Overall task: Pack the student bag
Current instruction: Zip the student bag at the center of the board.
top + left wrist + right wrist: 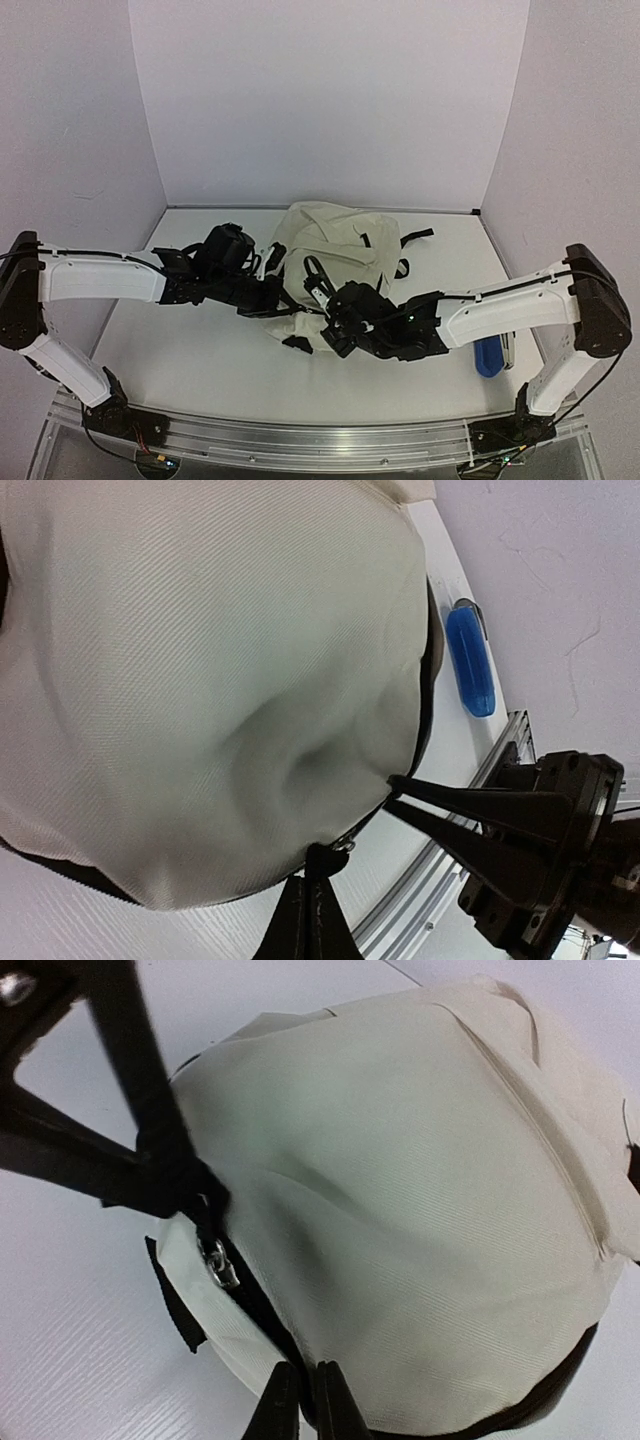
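Note:
The student bag (335,240), a cream canvas backpack with black trim, lies at the table's middle, bulging toward both wrist cameras. My left gripper (308,880) is shut on the black zipper pull tab (326,858) beside a small metal ring (346,843) at the bag's near edge. My right gripper (306,1365) is shut on the black zipper trim (262,1312) a little along from the metal slider (218,1263). In the top view the two grippers meet at the bag's front edge, left (280,298) and right (332,318). The bag's inside is hidden.
A blue oblong case (488,357) lies on the white table (200,350) at the right, under my right forearm, also shown beside the bag as a blue case (470,660). Black straps (415,237) trail off the bag's far right. White walls enclose three sides.

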Available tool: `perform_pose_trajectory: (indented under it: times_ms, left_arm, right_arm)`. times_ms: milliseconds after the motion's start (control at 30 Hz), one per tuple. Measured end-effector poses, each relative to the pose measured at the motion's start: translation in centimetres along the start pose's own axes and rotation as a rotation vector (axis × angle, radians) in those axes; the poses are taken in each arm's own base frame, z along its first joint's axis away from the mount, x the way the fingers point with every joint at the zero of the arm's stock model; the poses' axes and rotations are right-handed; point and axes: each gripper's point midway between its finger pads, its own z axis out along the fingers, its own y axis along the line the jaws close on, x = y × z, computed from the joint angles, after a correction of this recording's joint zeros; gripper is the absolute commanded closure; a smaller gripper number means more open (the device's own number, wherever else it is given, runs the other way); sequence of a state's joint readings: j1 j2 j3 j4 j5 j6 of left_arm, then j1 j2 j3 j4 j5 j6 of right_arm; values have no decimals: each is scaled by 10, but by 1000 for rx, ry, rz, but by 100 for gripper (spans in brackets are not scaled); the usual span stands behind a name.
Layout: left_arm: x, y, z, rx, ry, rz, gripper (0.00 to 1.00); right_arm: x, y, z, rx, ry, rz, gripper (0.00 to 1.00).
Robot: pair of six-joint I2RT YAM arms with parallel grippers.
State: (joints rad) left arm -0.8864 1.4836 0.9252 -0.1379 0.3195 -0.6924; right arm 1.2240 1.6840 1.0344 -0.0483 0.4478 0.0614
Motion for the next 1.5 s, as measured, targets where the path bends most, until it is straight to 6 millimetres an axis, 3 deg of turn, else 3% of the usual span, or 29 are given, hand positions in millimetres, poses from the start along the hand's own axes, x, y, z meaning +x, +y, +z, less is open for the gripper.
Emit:
perform_pose_trajectory:
  times_ms: [267,433,600,800,1067,1133,1200,1267,1400,1500]
  left_arm:
    - [-6,13,-17,-75,-14,26,100]
    - [-18,-1,-26,-71,-17,87,100]
    - [-32,-9,-36,-80,-29,142,100]
    - [-55,3,-51,-126,-61,167,100]
    - [-68,13,-61,-150,-76,206,100]
    - [-70,13,-63,-139,-76,211,100]
    - [-70,11,-63,-116,-72,215,100]
    - [-71,8,-62,-86,-66,215,100]
    - [-68,11,-58,-38,-40,196,100]
    - [-64,13,-55,-10,-28,185,100]
  right_arm:
    - [-6,-14,-8,78,-57,68,100]
    - [-12,-25,-20,89,-102,152,100]
    - [-19,-50,-29,103,-131,260,100]
    - [-9,-101,-36,170,-116,362,100]
    - [-3,-113,-46,167,-111,393,100]
    - [-2,-114,-48,158,-111,404,94]
    - [-2,-114,-49,149,-110,412,64]
    - [2,-119,-53,155,-96,415,42]
    - [3,-124,-61,137,-87,415,30]
    - [-6,-114,-69,99,-97,384,24]
